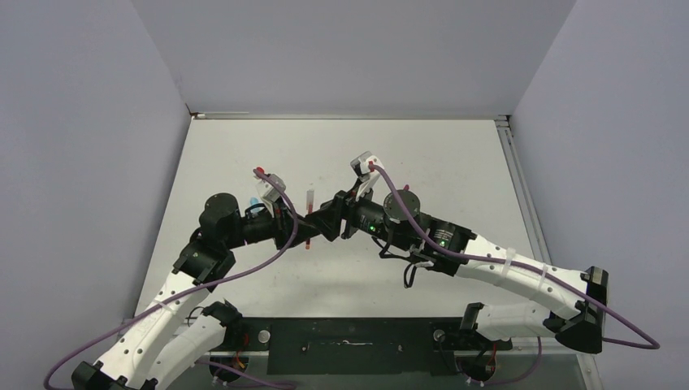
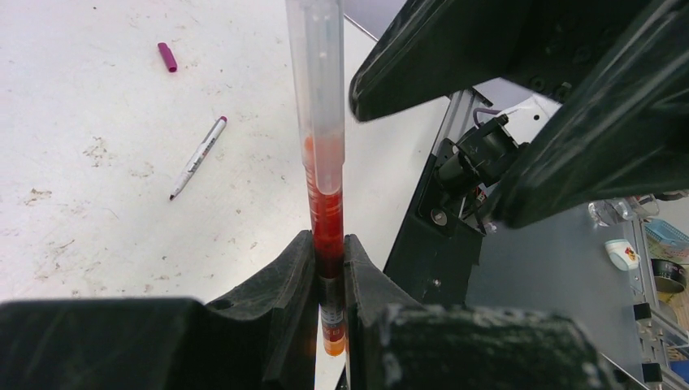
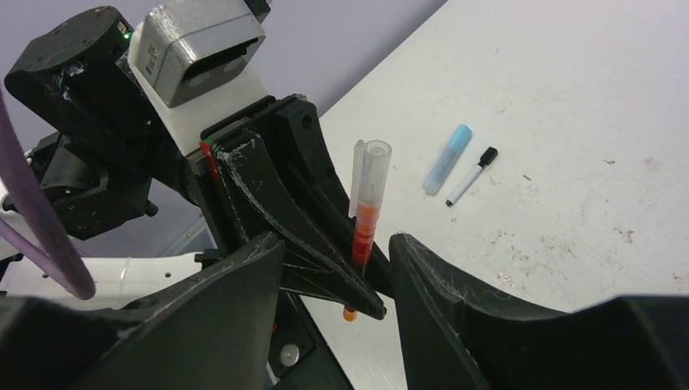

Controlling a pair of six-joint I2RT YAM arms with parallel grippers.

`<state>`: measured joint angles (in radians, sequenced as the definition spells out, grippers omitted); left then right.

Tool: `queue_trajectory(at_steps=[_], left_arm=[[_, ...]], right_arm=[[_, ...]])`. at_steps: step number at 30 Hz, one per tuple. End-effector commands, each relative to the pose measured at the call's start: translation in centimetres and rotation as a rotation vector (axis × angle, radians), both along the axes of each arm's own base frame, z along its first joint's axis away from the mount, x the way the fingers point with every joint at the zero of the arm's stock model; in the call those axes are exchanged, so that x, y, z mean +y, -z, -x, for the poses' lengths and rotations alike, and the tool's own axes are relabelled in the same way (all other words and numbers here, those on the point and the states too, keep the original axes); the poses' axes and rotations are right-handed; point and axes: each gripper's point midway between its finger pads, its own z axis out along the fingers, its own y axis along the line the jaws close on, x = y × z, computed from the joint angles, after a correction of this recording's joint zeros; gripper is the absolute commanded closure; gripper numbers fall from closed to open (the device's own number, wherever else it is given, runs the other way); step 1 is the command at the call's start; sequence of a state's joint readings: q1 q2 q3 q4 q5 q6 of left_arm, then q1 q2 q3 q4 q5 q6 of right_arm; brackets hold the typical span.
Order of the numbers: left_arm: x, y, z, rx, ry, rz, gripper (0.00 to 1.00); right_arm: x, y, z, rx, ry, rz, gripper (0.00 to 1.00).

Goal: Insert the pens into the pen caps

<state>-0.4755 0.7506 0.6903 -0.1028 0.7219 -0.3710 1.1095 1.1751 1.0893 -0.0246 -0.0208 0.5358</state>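
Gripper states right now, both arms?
Left gripper: closed, holding the red pen.
Right gripper: open, holding nothing.

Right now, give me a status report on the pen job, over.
Left fingers shut on red pen, clear cap over its free end. Right fingers open either side of it, not touching. Nothing in the way.

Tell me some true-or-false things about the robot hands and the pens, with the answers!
1. The left gripper pinches the red pen. True.
2. The right gripper squeezes the red pen too. False: its jaws stand apart on either side of it.
3. A clear cap sits over the red pen's top end. True.
4. The light-blue cap is held in the air. False: it lies on the table beside a black-ended pen.
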Motion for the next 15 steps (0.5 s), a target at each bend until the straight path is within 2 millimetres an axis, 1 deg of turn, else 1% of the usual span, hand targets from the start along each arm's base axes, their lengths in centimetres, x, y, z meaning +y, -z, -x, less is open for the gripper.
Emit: queue_trajectory(at_steps=[1,4,7,13,15], left_arm=[[0.4,-1.6,-0.4,-0.081,-0.016,-0.009,1.00],[0.5,-1.4,-0.3,-0.083,-0.017,-0.018,1.00],[0.6,-1.2,-0.2,-0.084,-0.016,-0.026,1.00],[0.6,-1.2,0.2,-0.088,-0.001,-0.030,1.00],[0.6,-1.3,0.3,-0.091,0.003,-0.031,1.00]], right_arm=[[-1.6,-4.8,-0.2,-0.076,0.046,-0.063,0.48],[-2.1,-5.4,-0.9,-0.089,0.089,-0.057,0.45],[-2.1,-6.0,-1.3,-0.096,0.108,-0.061,0.44],[-1.0,-6.5,-2.1,-0.089,0.124,-0.050,0.44],[-0.5,-6.2,-2.3,-0.083,0.122,-0.042,0.45]])
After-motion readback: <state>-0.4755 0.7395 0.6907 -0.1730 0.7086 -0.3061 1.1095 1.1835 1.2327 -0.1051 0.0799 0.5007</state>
